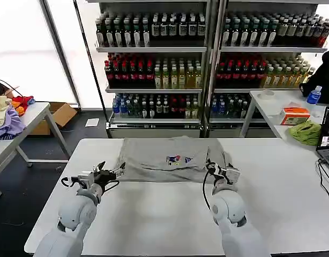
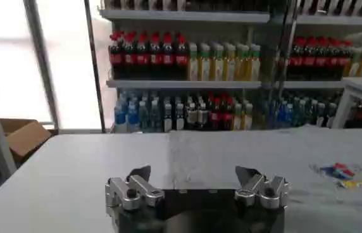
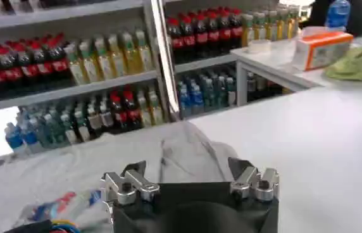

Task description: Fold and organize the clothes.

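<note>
The light grey T-shirt (image 1: 172,158) lies on the far half of the white table (image 1: 154,214), its multicoloured chest print (image 1: 178,159) facing up; it reads as a compact, wide rectangle with no sleeve spread out, so some folding appears done, though I judge a further fold and the tidying away remain. The left gripper (image 1: 112,172) hovers at the shirt's near left corner, fingers spread and holding nothing, as the left wrist view (image 2: 197,183) confirms; the right gripper (image 1: 222,171) sits at the near right corner, its jaws likewise parted and empty in the right wrist view (image 3: 190,180); both look poised over the near hem. No writing can be read: the print is too small to make out, and the labels on the shelved bottles (image 1: 154,75) and the orange box (image 1: 294,114) on the right side table are illegible.
</note>
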Motion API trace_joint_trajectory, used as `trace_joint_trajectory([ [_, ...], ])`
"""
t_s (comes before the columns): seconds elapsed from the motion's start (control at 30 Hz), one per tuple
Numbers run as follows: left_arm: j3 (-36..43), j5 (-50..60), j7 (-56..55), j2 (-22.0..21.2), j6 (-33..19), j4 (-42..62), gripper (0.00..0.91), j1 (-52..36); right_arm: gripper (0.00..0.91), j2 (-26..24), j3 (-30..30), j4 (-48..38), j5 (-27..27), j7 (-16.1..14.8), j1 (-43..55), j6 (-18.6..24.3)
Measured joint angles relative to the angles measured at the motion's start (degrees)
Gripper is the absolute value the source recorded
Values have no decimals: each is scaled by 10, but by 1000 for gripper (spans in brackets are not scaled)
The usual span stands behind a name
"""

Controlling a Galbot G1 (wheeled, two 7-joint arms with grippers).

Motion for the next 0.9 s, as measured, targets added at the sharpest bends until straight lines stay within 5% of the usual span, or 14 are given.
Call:
trace_joint_trajectory([
  [0.9, 3, 25, 6, 0, 2, 6, 907, 29, 907, -43, 3, -3, -3, -1, -40, -5],
])
